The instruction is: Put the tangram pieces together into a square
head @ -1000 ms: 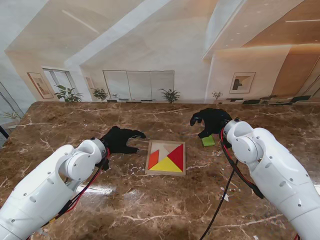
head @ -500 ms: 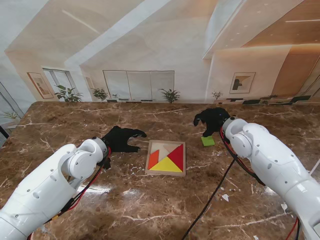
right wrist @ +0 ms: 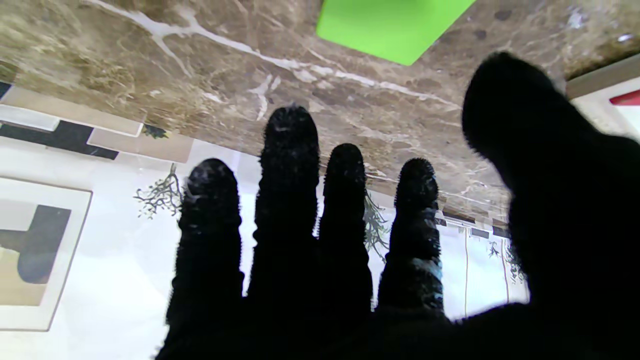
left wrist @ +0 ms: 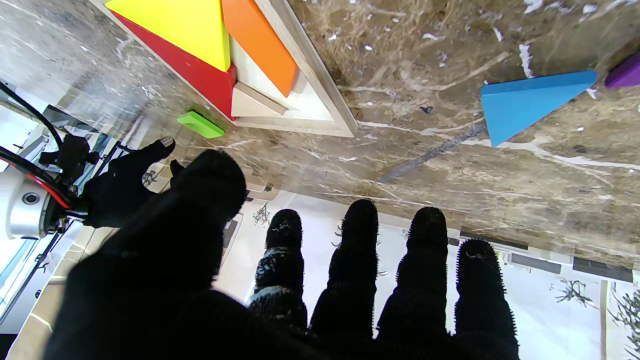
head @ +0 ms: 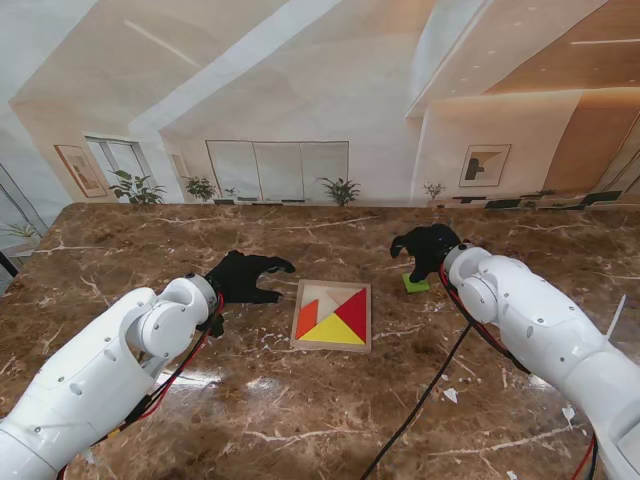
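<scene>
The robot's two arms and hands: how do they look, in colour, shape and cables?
Both arms are glossy white, built of rounded segments with ball-like joints. The left hand and right hand are five-fingered and covered in black, fuzzy-textured gloves. Red and black cables run along each arm near the wrist, and a loose black cable trails over the table.

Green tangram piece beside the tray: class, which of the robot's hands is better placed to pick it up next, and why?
Right. The right hand hangs open directly over the green piece, while the left hand, also open, sits across the wooden tray from it.
</scene>
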You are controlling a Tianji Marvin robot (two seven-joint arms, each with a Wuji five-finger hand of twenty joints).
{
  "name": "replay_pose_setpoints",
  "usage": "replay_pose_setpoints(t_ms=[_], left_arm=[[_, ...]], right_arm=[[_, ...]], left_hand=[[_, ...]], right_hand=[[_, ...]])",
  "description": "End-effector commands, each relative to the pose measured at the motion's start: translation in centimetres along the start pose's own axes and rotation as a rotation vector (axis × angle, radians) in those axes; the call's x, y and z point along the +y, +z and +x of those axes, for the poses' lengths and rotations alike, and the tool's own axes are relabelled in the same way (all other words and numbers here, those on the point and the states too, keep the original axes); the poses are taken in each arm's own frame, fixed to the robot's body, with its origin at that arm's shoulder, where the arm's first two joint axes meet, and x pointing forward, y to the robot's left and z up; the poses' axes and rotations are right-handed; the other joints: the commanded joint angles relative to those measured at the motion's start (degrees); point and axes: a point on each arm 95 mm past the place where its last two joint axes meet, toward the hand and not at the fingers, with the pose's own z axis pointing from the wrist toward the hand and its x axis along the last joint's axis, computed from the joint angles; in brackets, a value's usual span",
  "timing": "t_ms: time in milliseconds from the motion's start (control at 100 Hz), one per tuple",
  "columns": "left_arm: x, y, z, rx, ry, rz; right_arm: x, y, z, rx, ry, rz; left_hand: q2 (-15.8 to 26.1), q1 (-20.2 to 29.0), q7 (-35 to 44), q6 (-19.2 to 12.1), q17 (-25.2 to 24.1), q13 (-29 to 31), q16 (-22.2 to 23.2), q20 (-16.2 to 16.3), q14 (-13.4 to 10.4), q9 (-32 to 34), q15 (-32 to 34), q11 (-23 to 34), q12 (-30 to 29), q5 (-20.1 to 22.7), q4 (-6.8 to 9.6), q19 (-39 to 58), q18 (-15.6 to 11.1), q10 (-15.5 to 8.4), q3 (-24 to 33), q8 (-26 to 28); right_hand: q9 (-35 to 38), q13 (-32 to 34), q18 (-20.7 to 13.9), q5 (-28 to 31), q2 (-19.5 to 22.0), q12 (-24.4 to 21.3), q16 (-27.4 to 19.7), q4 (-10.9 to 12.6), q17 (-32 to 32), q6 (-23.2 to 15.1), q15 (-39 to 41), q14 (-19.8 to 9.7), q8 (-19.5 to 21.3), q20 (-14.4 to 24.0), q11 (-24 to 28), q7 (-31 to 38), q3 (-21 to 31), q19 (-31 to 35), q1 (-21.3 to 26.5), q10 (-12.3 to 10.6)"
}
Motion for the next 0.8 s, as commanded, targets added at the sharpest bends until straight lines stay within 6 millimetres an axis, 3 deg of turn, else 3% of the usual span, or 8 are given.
replay_pose_setpoints(t_ms=[0,790], left_arm=[[0.4,0.1,0.0,-0.001,-0.006,-0.007],[0.9,0.3,0.3,0.004,-0.026,-0.018]], right_arm=[[-1.2,-0.2,0.0,-0.019,-0.001,0.028],[-3.6,0.3,-0.3,-0.096,-0.038,0.11]], left_hand=[[0.7,-0.7,-0.4,-0.6,-1.1,0.3,-0.2,0.2,0.4,0.6,-0.9,-0.3,-0.3,1.2,1.25,-1.4,1.1,-0.9,-1.0,-1.1],[1.8,0.2,-0.3,-0.8,-1.4,-0.1,-0.2,0.7,0.2,0.7,-1.0,-0.3,-0.3,1.3,1.34,-2.3,0.7,-0.9,-2.5,-1.0]], right_hand=[[-2.9,-0.1,0.6,0.1,-1.9,0.6,0.3,-1.4,0.0,1.8,0.7,-0.7,-0.2,0.0,0.3,1.2,1.8,0.6,-1.4,1.0],[-7.4,-1.9,-0.6,-8.0,2.5,0.0,0.2,-0.9,-0.9,2.5,1.9,-1.8,-1.5,0.1,1.4,-0.4,0.8,1.2,-2.8,0.6]])
